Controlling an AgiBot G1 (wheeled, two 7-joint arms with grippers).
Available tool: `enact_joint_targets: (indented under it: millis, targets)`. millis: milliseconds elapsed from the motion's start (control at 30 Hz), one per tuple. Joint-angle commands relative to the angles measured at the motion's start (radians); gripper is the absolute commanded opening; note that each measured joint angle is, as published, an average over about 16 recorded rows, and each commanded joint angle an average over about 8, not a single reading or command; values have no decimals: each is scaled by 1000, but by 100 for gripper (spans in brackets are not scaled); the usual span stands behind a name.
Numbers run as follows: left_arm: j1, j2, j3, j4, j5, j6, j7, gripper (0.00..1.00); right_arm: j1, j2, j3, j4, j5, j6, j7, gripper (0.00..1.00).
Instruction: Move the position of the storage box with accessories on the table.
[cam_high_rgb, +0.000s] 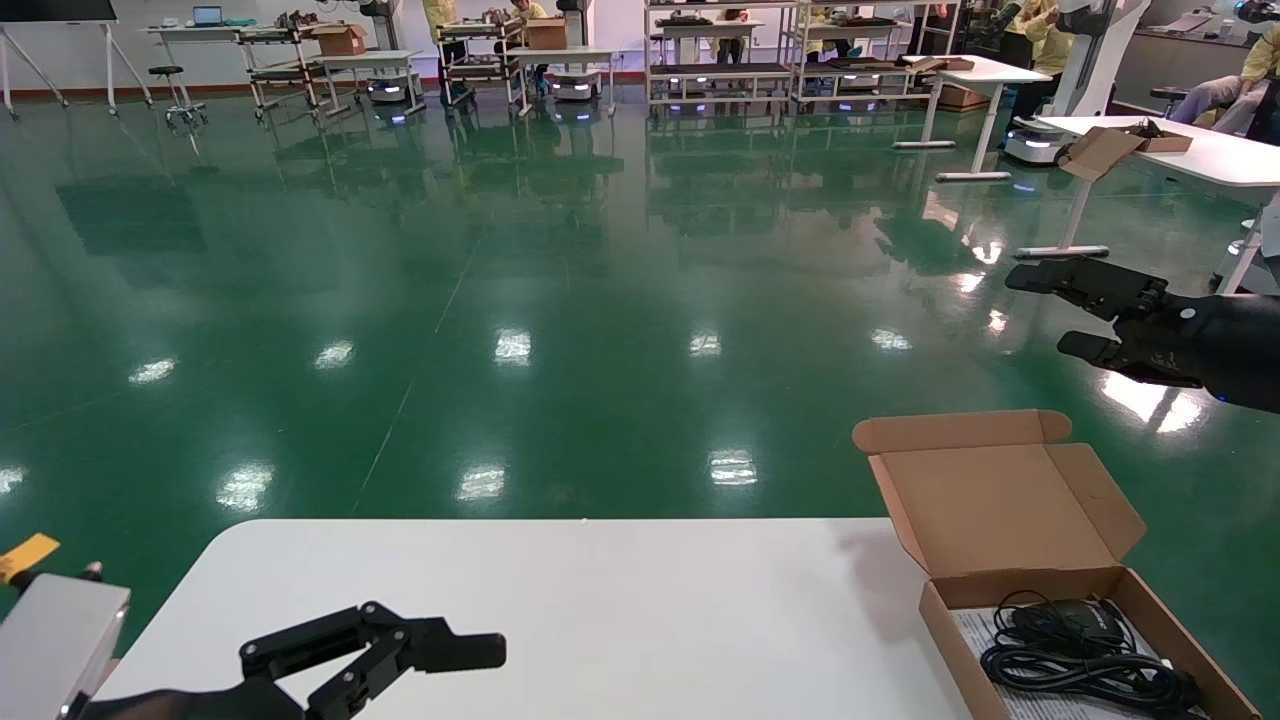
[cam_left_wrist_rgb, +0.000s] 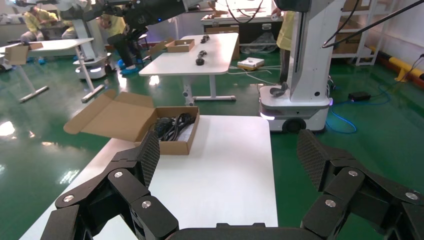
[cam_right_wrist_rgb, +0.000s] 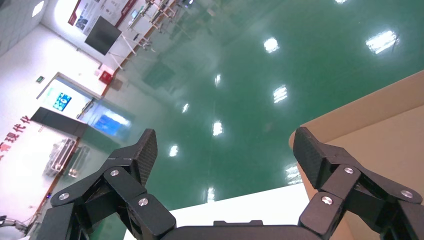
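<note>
The storage box (cam_high_rgb: 947, 628) sits at the table's (cam_high_rgb: 600, 620) right back corner, its lid (cam_high_rgb: 1000, 500) folded back open. Inside lie the accessories: a black mouse (cam_high_rgb: 1075, 618), coiled black cable (cam_high_rgb: 1085, 672) and a white printed sheet (cam_high_rgb: 975, 630). My right gripper (cam_high_rgb: 1050, 312) hangs open in the air above and beyond the lid, holding nothing; its wrist view shows the lid (cam_right_wrist_rgb: 380, 130) just beside one finger. My left gripper (cam_high_rgb: 400, 650) hovers open and empty over the table's left front. From there the box (cam_left_wrist_rgb: 172, 146) and cable (cam_left_wrist_rgb: 172, 125) show across the table (cam_left_wrist_rgb: 220, 170).
Green glossy floor (cam_high_rgb: 560, 300) surrounds the table. A white desk (cam_high_rgb: 1200, 150) with another cardboard box stands at the back right. A white robot base (cam_left_wrist_rgb: 295, 107) stands on the floor close to the table's right end. Shelving carts line the far wall.
</note>
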Motion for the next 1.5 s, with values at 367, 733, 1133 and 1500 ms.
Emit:
enact_joint_targets:
  millis: [367,733,1133,1500]
  targets:
    - [0,0,0,0,0,0,0,100,-85,23,63,114,7,-26,-72,100]
    - [0,0,1,1,0,0,0,100,-243,74,188,341,25,-106,-204,100]
    - [0,0,1,1,0,0,1,100,-416,129,325,590,45,-192,-349,100]
    - [-1,0,1,1,-1,0,1,100,-576,180,451,818,64,-272,-483,100]
